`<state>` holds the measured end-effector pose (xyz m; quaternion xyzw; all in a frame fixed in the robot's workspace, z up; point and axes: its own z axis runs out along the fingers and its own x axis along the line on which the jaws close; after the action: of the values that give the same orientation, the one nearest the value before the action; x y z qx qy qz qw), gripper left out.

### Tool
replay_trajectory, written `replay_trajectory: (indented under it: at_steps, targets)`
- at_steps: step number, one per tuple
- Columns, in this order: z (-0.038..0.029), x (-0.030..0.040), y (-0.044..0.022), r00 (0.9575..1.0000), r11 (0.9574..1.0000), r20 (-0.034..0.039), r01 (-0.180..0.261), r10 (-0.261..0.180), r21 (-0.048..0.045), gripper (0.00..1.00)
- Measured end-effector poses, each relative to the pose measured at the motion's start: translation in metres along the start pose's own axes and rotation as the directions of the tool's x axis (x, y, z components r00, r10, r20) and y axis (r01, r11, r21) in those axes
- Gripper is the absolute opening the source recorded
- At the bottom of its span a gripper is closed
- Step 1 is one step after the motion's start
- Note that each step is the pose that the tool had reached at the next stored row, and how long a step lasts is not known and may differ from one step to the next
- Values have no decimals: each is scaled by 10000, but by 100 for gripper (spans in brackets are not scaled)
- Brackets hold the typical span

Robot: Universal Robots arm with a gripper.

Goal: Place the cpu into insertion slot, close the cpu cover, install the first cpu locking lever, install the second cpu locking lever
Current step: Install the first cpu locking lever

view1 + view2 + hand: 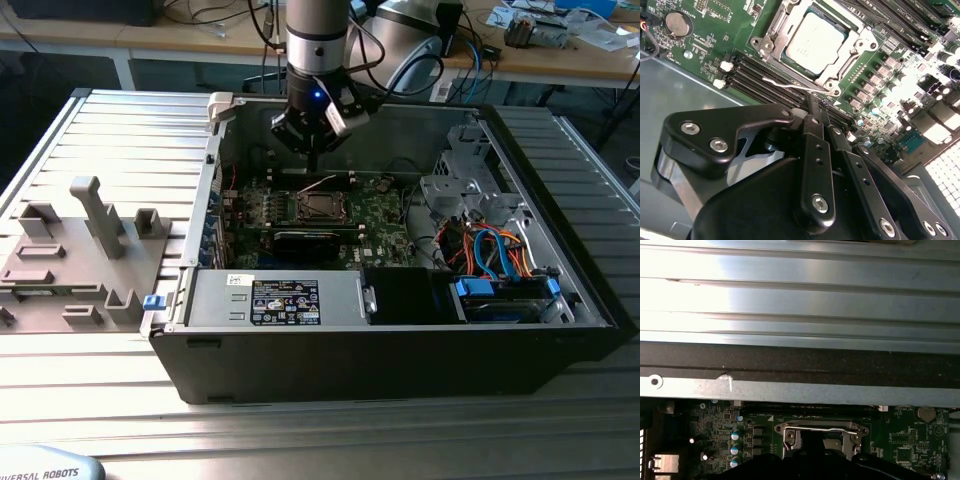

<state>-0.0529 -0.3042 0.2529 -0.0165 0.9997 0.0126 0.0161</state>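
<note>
The cpu [816, 41] sits in the insertion slot [790, 22] on the green motherboard [715, 30], with the cpu cover [845, 60] down around it and a wire locking lever [790, 86] slanting up from one edge. The gripper [816, 107] hangs just beside that lever with jaws pinched together, holding nothing. Board print is too small to read.

The exterior view is evenly lit and quite sharp, with the inside of the computer case [400, 300] in soft shadow. In the first wrist view the ribbed metal surface [790, 295] glares almost white — details there wash out. In the second wrist view the motherboard [920, 100] shows overexposed bright spots, and the black gripper [816, 112] looks slightly soft.
</note>
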Motion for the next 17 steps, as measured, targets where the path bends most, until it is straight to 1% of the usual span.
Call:
replay_trajectory:
  at_steps: [17]
  targets:
    - [18,-23,-1,10000,10000,0,-1,1,1,11]
